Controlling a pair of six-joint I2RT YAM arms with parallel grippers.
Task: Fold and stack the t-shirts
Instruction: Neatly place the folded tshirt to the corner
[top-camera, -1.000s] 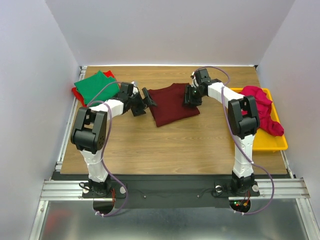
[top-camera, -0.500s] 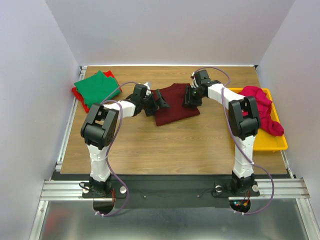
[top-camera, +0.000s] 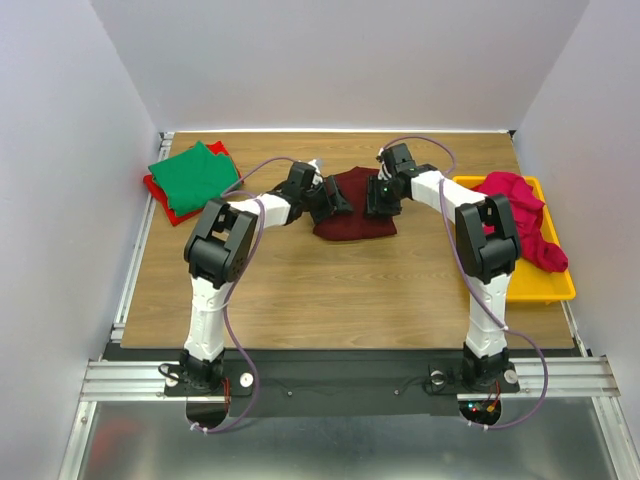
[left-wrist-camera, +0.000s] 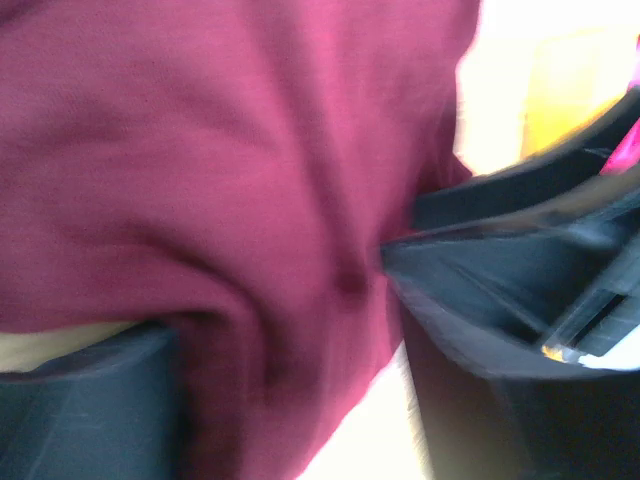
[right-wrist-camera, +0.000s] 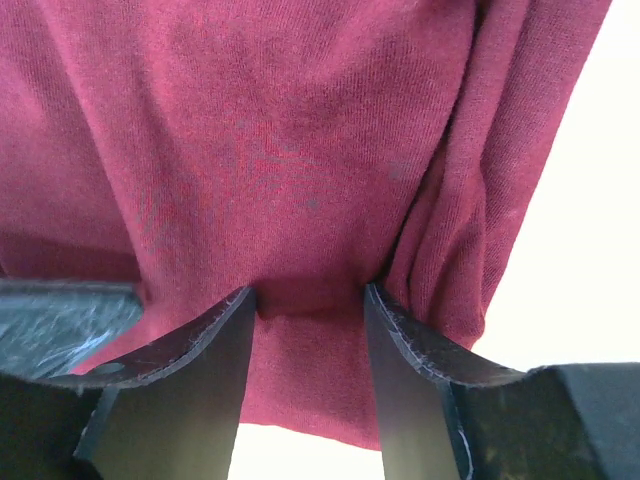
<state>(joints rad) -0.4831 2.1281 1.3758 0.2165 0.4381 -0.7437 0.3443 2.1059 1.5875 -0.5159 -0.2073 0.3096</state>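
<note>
Nearest to me is the brown wooden table (top-camera: 330, 290), bare boards on this side. On my right, at the table's edge, sits a flat yellow plastic tray (top-camera: 545, 288) with a bright pink cloth t-shirt (top-camera: 515, 205) lying crumpled in it. A little farther in, at the middle of the table, lies the dark maroon soft cloth t-shirt (top-camera: 355, 222), folded into a small, thick shape. Both arms reach in to it. The left gripper (top-camera: 338, 200) is at its left edge and the right gripper (top-camera: 378, 203) is on its far right part. In the right wrist view, the right gripper's two black fingers (right-wrist-camera: 180, 370) stand apart with their tips on the maroon cloth, which fills the gap between them and bunches up beside the right finger. The left wrist view is very blurry. I see the left gripper's dark fingers (left-wrist-camera: 90, 410) standing well apart with a bulge of maroon cloth between them, but I cannot tell if they have hold of it. Farthest away, in the far left corner of the table, a folded green cloth t-shirt (top-camera: 192, 172) lies on top of a red cloth t-shirt (top-camera: 158, 192), with red peeking out at the edges.
</note>
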